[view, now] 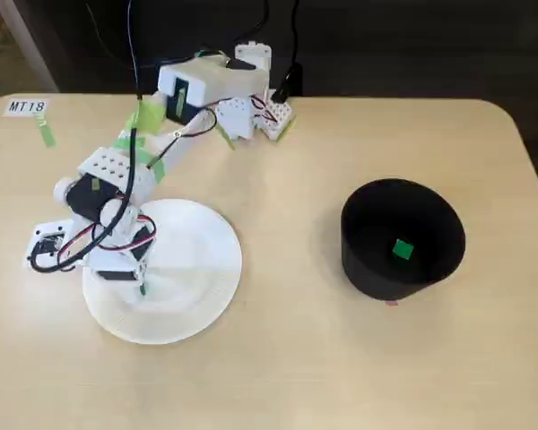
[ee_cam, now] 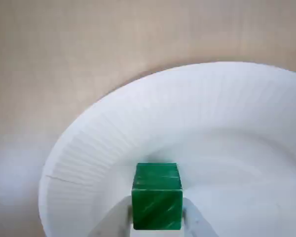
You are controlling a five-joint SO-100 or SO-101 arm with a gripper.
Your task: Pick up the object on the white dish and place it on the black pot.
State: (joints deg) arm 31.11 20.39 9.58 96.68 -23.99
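Hand (view: 142, 285) sits low over the white paper plate (view: 202, 291), and the wrist view shows its two pale fingertips (ee_cam: 193, 223) standing on either side of a small mid-green cube (ee_cam: 157, 197), touching its side faces or just short of them. From that I judge the hand to be clamped on the cube, or at the very point of clamping; the contact line itself runs off the bottom edge of the wrist view, so the grip cannot be fully confirmed. In the fixed view only a sliver of green shows at the fingertips, on the left part of the plate, with the arm's body covering the rest.

Across the desk (view: 278, 367), well apart to the right in the fixed view, stands the matte black pot (view: 402, 240). A green cube (view: 403, 249) already lies on its floor, paler than the one at the plate.

As for progress, the reach looks complete and the grasp is at or near completion. Whether the cube is resting on the plate or has just cleared it cannot be told, though it sits close to the ribbed rim (ee_cam: 89, 148). What remains, in my judgement, is the lift, the carry across the bare desk to the pot, and the release over its opening.
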